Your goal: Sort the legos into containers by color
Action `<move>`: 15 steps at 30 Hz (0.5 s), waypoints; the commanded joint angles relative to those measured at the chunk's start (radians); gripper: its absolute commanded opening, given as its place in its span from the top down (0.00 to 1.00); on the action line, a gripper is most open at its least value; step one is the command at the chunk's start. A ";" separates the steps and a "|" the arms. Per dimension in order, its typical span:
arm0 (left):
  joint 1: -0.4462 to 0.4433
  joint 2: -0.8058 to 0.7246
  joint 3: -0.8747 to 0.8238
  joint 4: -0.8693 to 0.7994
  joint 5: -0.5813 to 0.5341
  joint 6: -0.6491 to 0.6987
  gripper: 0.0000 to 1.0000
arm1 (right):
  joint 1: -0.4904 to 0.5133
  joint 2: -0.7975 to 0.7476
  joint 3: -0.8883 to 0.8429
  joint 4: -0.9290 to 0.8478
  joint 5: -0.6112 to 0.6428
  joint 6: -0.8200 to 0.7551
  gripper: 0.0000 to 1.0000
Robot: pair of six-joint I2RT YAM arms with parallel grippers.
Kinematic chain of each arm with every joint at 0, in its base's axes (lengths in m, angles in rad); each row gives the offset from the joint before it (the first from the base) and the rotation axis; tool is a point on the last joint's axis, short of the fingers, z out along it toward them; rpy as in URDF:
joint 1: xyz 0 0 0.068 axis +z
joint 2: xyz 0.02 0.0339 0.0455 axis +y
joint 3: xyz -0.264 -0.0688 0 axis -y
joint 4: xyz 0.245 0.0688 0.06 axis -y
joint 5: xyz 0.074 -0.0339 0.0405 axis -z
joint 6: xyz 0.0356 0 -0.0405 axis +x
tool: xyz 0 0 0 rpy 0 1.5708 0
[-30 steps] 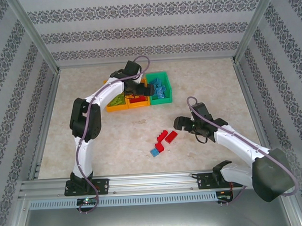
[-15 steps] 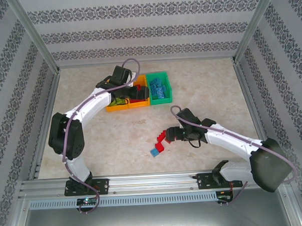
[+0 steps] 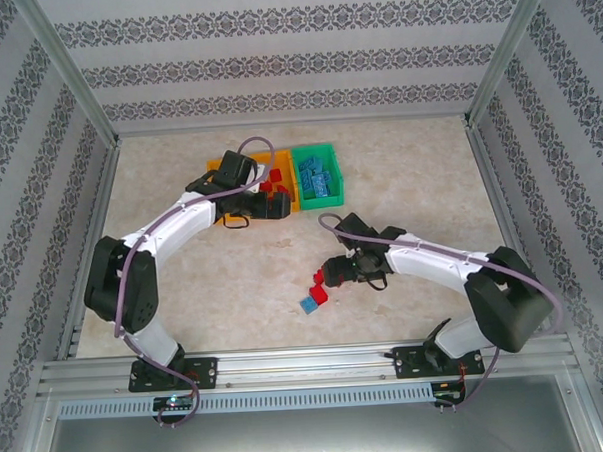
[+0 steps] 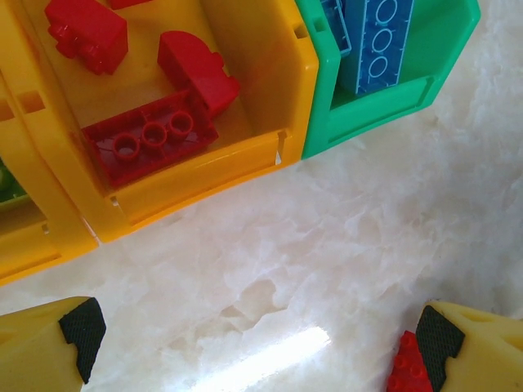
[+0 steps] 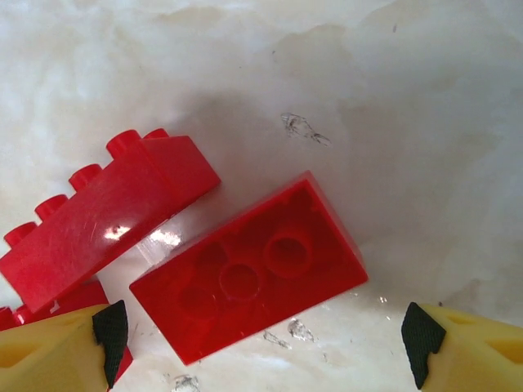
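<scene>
Red legos (image 4: 151,143) were found sorted into an orange container (image 4: 261,49) and blue ones (image 4: 376,41) into the green container (image 4: 384,110), while several loose legos (image 3: 318,287) were left on the surface (image 3: 430,180), one red brick (image 5: 245,278) framed by the wide-open right gripper (image 5: 265,339), the left gripper (image 4: 260,335) likewise spread.

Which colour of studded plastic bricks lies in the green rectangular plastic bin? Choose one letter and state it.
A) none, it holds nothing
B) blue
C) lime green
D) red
B: the left wrist view shows blue studded plastic bricks lying inside the green rectangular plastic bin.
</scene>
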 commanded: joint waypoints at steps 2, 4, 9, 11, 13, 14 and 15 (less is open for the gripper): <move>-0.010 -0.041 -0.018 0.039 -0.022 -0.018 0.00 | 0.008 0.055 0.048 -0.024 -0.004 0.028 0.11; -0.010 -0.047 -0.024 0.039 -0.026 -0.017 0.01 | 0.008 0.069 0.053 -0.009 -0.007 0.041 0.11; -0.010 -0.056 -0.041 0.035 -0.040 -0.017 0.01 | 0.008 0.122 0.088 0.001 -0.010 0.070 0.12; -0.010 -0.058 -0.049 0.033 -0.044 -0.017 0.01 | 0.008 0.155 0.114 -0.008 -0.013 0.078 0.13; -0.009 -0.066 -0.059 0.032 -0.052 -0.016 0.01 | 0.006 0.185 0.138 -0.022 -0.007 0.085 0.14; -0.009 -0.070 -0.063 0.030 -0.056 -0.014 0.01 | 0.007 0.195 0.148 -0.027 -0.002 0.087 0.15; -0.008 -0.072 -0.066 0.028 -0.061 -0.012 0.01 | 0.007 0.202 0.153 -0.033 0.001 0.089 0.17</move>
